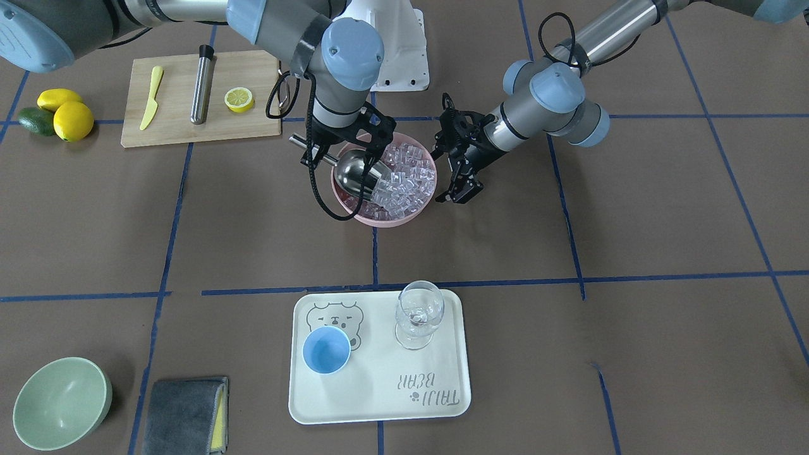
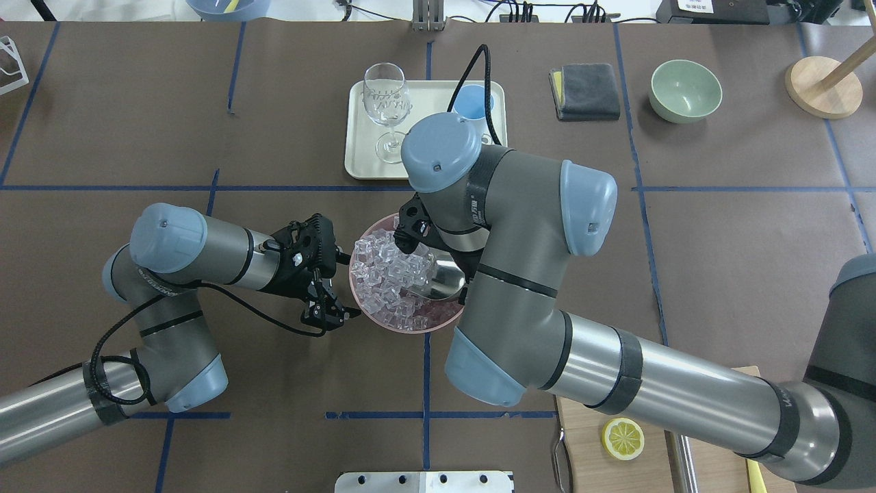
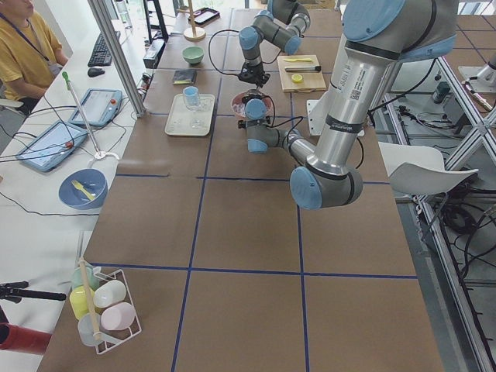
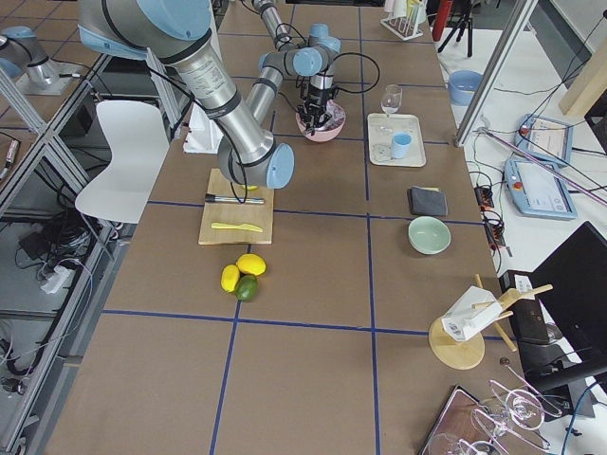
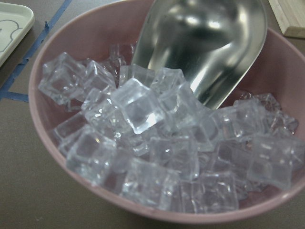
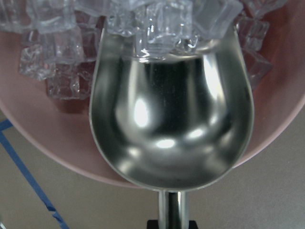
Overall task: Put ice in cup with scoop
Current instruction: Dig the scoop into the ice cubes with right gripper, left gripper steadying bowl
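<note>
The steel scoop (image 1: pixel 357 174) lies tilted in the pink bowl (image 1: pixel 385 220), its open mouth pushed into the heap of clear ice cubes (image 1: pixel 407 177). My right gripper (image 1: pixel 328 151) is shut on the scoop's handle. In the right wrist view a few ice cubes (image 6: pixel 157 24) sit at the scoop's (image 6: pixel 171 124) lip and its trough is otherwise empty. My left gripper (image 1: pixel 458 194) is open and empty, low beside the bowl's rim. The light-blue cup (image 1: pixel 326 351) stands empty on the white tray (image 1: pixel 379 404), apart from both grippers.
A clear wine glass (image 1: pixel 418 313) stands on the tray beside the cup. A cutting board (image 1: pixel 177 133) holds a yellow knife, a steel tube and a lemon half. Lemons and an avocado (image 1: pixel 57 114), a green bowl (image 1: pixel 60 401) and a grey cloth (image 1: pixel 183 414) lie around.
</note>
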`<move>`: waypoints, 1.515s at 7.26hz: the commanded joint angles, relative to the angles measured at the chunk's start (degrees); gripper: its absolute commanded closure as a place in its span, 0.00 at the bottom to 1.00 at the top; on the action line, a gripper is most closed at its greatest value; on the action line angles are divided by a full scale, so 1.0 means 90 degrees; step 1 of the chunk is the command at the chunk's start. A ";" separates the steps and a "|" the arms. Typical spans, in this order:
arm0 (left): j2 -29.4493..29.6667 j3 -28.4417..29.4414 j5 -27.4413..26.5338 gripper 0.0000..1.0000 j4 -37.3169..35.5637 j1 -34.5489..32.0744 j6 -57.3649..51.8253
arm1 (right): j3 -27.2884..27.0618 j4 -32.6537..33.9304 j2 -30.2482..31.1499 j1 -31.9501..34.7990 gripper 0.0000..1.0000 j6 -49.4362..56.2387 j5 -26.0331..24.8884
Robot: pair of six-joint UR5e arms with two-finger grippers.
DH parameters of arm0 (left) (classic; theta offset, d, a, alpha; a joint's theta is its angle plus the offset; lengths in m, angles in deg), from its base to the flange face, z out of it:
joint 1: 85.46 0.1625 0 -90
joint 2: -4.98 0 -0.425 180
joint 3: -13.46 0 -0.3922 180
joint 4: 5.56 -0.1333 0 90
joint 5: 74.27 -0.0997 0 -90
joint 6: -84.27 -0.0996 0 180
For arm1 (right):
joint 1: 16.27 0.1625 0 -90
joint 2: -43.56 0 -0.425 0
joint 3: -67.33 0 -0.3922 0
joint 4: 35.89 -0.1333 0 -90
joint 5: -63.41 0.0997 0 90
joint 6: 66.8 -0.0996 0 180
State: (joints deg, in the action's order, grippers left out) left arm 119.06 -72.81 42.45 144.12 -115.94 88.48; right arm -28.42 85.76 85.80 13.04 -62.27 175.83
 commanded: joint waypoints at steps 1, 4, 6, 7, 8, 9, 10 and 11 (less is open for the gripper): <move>0.0000 -0.0004 0.0000 0.00 -0.0001 -0.0002 0.0001 | -0.0258 -0.0739 0.0509 0.0054 1.00 -0.0189 0.0097; 0.0000 -0.0004 0.0000 0.00 -0.0001 -0.0002 0.0001 | -0.0561 -0.1485 0.0903 0.0102 1.00 -0.0542 0.0252; 0.0000 -0.0023 0.0010 0.00 -0.0001 -0.0002 0.0001 | -0.0689 -0.1689 0.0913 0.0122 1.00 -0.0843 0.0282; 0.0000 -0.0043 0.0010 0.00 -0.0010 -0.0011 0.0001 | -0.0689 -0.1961 0.1029 0.0112 1.00 -0.1154 0.0273; 0.0000 -0.0043 0.0010 0.00 -0.0010 -0.0021 0.0001 | -0.0699 -0.2389 0.1165 0.0083 1.00 -0.1283 0.0273; 0.0000 -0.0043 0.0010 0.00 -0.0001 -0.0021 0.0001 | -0.0766 -0.2539 0.1273 0.0083 1.00 -0.1420 0.0273; 0.0000 -0.0072 0.0010 0.00 -0.0010 -0.0031 0.0001 | -0.0874 -0.2550 0.1293 0.0073 1.00 -0.1489 0.0224; 0.0000 -0.0082 0.0010 0.00 -0.0010 -0.0031 0.0001 | -0.1058 -0.2550 0.1419 0.0044 1.00 -0.1538 0.0176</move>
State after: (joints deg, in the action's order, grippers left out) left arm 119.06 -73.39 42.53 144.06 -116.18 88.48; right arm -36.21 63.22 97.42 13.68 -75.30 177.90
